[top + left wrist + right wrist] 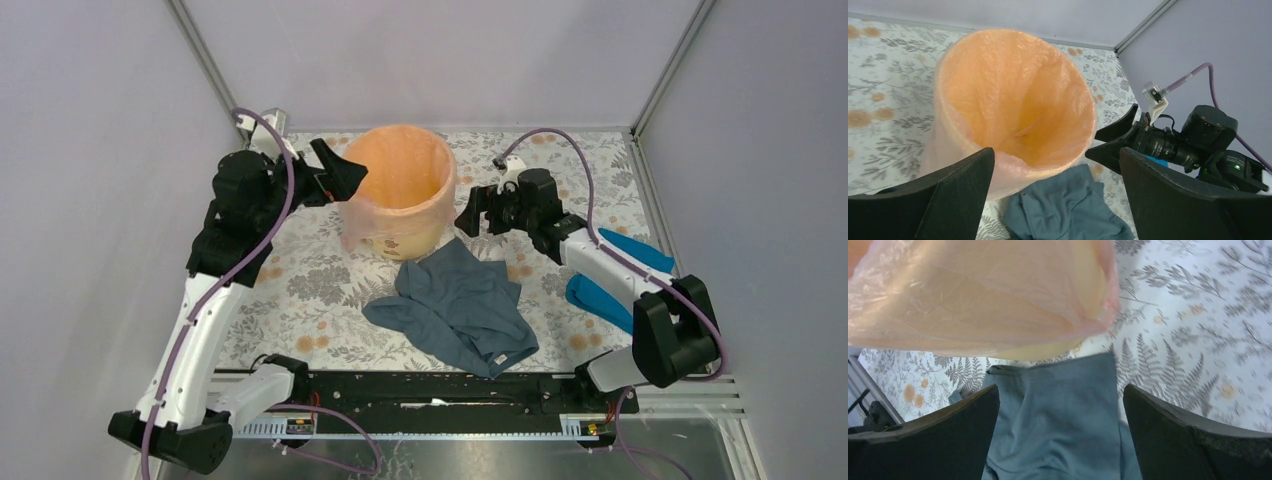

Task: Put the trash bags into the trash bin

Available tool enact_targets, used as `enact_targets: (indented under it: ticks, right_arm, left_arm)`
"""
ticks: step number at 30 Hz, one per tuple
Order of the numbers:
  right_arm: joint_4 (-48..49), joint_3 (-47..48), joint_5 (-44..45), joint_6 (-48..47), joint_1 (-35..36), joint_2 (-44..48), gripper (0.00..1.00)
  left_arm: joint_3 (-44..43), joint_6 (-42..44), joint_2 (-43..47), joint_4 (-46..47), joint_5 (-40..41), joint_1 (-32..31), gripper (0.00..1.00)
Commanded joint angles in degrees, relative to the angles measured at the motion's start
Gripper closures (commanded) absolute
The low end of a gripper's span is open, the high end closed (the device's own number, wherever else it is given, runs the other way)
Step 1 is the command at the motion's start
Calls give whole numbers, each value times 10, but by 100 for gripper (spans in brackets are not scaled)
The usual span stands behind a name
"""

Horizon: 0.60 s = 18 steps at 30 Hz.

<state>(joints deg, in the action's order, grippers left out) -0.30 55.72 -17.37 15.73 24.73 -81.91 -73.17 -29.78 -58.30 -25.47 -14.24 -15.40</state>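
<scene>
Cloth, fern-printed (300,290), covers the table and is the biggest thing in view. Next is the grey-blue garment (460,310), crumpled just in front of the trash bin (405,243), its top edge touching or nearly touching the bin's base. The bin stands upright.

The trash bag (352,225) is in the bin already. The left wrist view shows pale-pink film lining the inside right round, folded over the rim, w/ a loose skirt hanging down the outside, longest on the bin's left. A bright blue folded cloth (600,300) lies well to the bin's right, partly under the right arm.

The left gripper (345,172) is at the bin's left rim, claw spread wide w/ nothing in it. Cannot tell if a tip brushes the film. The right gripper (478,212) is just right of the bin, above the table, also wide and empty.

Judgement: the job is nearly done, prob. only a final seat of the liner and a clean pull-away left. To do that well:
- Keep both claws wide until clear of the film, so no tip snags it and drags the liner out.
- If the skirt needs tugging, pinch loose film only, not the rim.
- Pull down evenly from both sides so the light bin doesn't tip or slide.
- Keep clear of the garment.
</scene>
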Motion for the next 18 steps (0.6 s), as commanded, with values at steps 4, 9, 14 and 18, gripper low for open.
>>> enact_targets:
  ticks: [4,9,14,18]
  right_arm:
    - [294,-44,-32,-58,49,-93,0]
    - [385,-24,41,-78,80,-166,0]
    - [444,-6,61,-78,98,-214,0]
    - [430,42,56,-86,110,-255,0]
  left_arm:
    - [-9,71,75,-27,65,0,1]
    - [10,60,106,-17,54,0,1]
    - [17,55,121,-23,38,0,1]
    - [27,55,140,-25,37,0,1]
